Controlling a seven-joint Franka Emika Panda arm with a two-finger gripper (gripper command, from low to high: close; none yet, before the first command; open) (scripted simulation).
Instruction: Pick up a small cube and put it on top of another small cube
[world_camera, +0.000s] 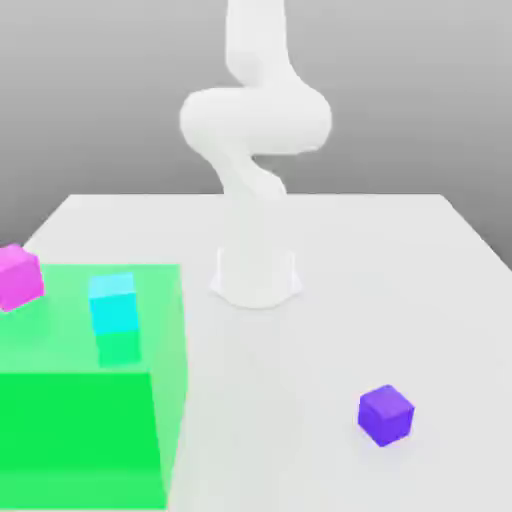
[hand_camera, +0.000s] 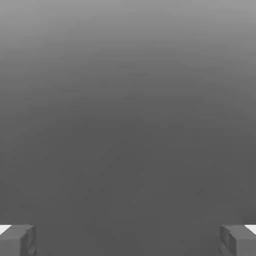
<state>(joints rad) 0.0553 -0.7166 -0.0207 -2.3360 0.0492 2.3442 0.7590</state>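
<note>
The small violet-blue cube (world_camera: 385, 414) rests on the white table (world_camera: 400, 260) toward the exterior view's right, near the front. Far off at the exterior view's left edge sits the small magenta-pink cube (world_camera: 18, 276), on top of the green block, toward its back. In the hand view my gripper (hand_camera: 128, 240) is open, its two grey fingertips (hand_camera: 17, 240) standing wide apart with nothing between them, facing a plain grey background. The white arm (world_camera: 255, 120) rises from its base at the table's middle and leaves the exterior view at the top.
A big translucent green block (world_camera: 85, 400) takes up the front of the exterior view's left. A cyan cube (world_camera: 112, 303) sits on top of it. The arm's round base (world_camera: 255, 280) stands mid-table.
</note>
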